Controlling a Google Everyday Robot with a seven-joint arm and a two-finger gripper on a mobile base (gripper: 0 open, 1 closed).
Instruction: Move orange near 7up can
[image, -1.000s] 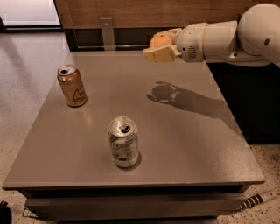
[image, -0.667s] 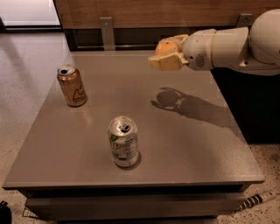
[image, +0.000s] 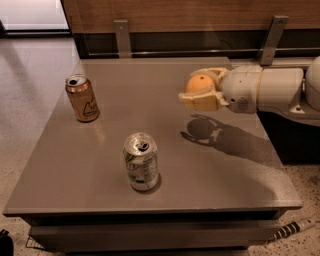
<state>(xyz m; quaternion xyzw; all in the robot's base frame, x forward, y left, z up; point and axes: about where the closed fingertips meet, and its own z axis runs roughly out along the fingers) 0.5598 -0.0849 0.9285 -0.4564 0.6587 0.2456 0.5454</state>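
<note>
Shifted lower and closer to the near edge than a second ago: small round matte orange (image: 199, 83), pinched between the cream fingers (image: 202, 102) of the two-finger gripper (image: 192, 87), held in the air over the right half of the grey flat-topped table (image: 60, 170), with its dark shadow (image: 202, 129) just below on the surface. Down and left of that, well apart, upright and opened near the front edge: silver-white aluminium 7up can (image: 141, 161) with green markings. Further back near the left edge, upright golden-brown soda can (image: 82, 98) with a dark logo; reaching in from the right, white cylindrical arm (image: 270, 90).
</note>
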